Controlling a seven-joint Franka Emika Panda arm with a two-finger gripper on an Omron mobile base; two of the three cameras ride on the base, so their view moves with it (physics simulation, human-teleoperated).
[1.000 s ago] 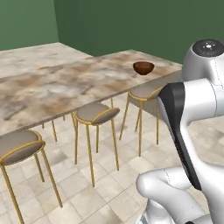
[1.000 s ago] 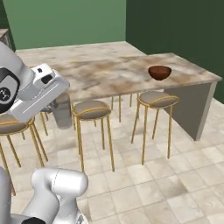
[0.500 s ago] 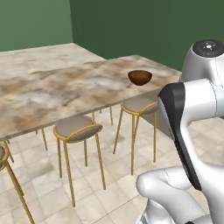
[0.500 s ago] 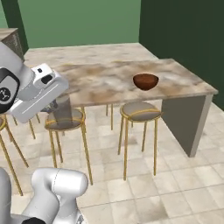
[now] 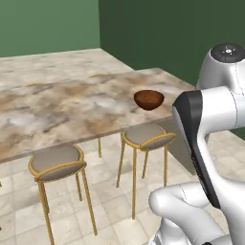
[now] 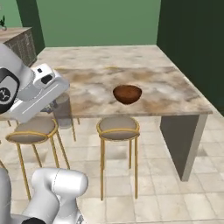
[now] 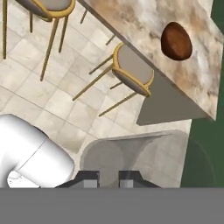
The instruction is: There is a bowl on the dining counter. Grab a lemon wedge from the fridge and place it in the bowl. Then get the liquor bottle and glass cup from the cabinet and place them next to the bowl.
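The reddish-brown bowl (image 5: 149, 99) (image 6: 127, 94) (image 7: 176, 41) sits near the front edge of the dining counter (image 5: 72, 105) (image 6: 170, 87) (image 7: 131, 17). My gripper (image 7: 108, 179) (image 6: 58, 101) is shut on the glass cup (image 7: 140, 157) (image 6: 63, 113), a greyish translucent tumbler. I hold it off the counter's near side, left of the bowl in the right base view, above the stools and well short of the bowl. The lemon wedge, liquor bottle and fridge are out of view.
Two gold-framed stools with grey seats (image 5: 146, 136) (image 5: 55, 162) (image 6: 117, 127) (image 6: 31, 130) stand under the counter's front edge. The counter's grey end panel (image 6: 181, 140) closes its right side. Dark green walls (image 5: 191, 33) stand behind and to the right, over a tiled floor (image 6: 153, 192).
The whole scene has shifted as the base drove along the counter. The bowl now stands nearer and more central in both base views. The gripper still holds the glass cup.
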